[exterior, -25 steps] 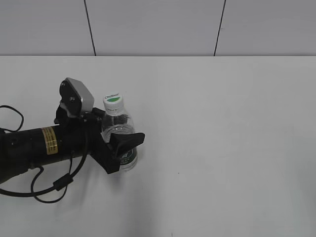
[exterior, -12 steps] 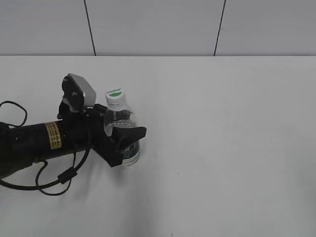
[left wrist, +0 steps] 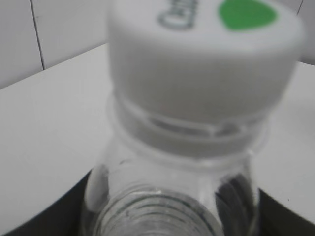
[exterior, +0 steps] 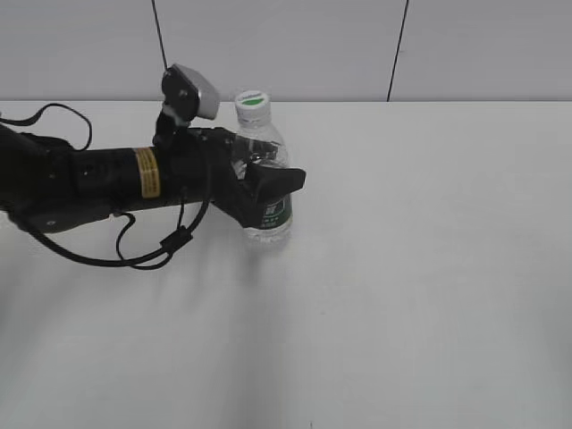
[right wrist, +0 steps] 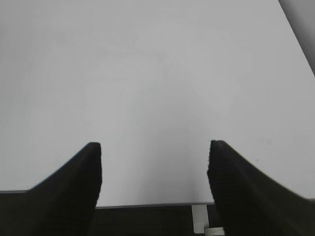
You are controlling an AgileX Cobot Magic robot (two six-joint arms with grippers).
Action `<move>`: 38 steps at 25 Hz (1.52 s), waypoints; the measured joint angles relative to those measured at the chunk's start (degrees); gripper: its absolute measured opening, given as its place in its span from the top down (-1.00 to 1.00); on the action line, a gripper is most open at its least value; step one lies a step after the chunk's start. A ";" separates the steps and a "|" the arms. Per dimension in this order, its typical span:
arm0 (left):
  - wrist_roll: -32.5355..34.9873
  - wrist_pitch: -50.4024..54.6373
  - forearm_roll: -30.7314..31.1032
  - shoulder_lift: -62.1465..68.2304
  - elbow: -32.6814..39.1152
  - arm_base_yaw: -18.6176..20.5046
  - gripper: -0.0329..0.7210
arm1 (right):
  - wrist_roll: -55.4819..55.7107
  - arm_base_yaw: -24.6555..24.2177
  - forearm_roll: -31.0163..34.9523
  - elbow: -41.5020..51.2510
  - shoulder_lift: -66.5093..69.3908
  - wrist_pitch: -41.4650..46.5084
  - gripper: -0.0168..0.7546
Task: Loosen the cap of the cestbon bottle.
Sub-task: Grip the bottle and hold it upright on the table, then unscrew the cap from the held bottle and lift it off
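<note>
Since the cap must turn while the body stays fixed, the black left gripper (exterior: 264,183) reaches in from the left w/ fingers clamped on the small clear plastic cestbon bottle (exterior: 264,192) at its mid body, just above the dark green label. Bottle is held upright above the white table (exterior: 429,268), left of centre. Small round white plastic screw cap (exterior: 252,105) is exposed on top, prob. for the other arm. Right gripper (right wrist: 154,169): fingers apart, holding nothing, over bare table.

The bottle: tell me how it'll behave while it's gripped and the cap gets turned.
The bottle looks thin and clear, so it probably dents under the left gripper clamped on its body. Being tall and narrow, it would likely tip if released carelessly. The smooth white cap may slip between pads.
</note>
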 joint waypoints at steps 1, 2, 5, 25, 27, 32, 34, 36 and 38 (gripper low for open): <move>-0.65 0.43 0.31 0.30 -1.11 -0.39 -0.16 | 0.00 0.00 0.02 0.00 0.62 0.00 -0.39; -1.23 0.63 0.54 0.78 -2.19 -0.87 -0.16 | 0.00 0.00 0.07 0.00 1.42 0.00 -0.39; -1.60 0.31 0.76 3.16 -4.69 -2.39 -0.16 | 0.00 0.00 0.14 0.00 3.54 -0.05 -0.39; -1.60 -3.52 1.80 11.63 -8.15 -5.91 -0.16 | 0.13 0.00 5.77 -5.12 16.33 1.88 -0.39; -1.60 -3.58 2.48 11.63 -8.19 -5.91 -0.16 | 1.39 0.00 5.89 -9.38 21.57 2.14 -0.39; -1.40 -3.94 5.57 11.63 -8.41 -5.91 -0.16 | 9.63 0.00 6.14 -20.54 34.24 3.09 -0.39; -1.40 -3.98 6.38 11.63 -8.47 -5.91 -0.16 | 11.88 0.00 7.07 -25.04 40.41 5.24 -0.39; -1.38 -4.05 6.81 11.63 -8.47 -5.91 -0.16 | 12.92 -0.04 9.61 -28.99 47.80 6.53 -0.39; -1.34 -4.35 7.70 11.63 -8.53 -5.91 -0.16 | 13.35 0.08 13.52 -32.44 54.26 6.53 -0.39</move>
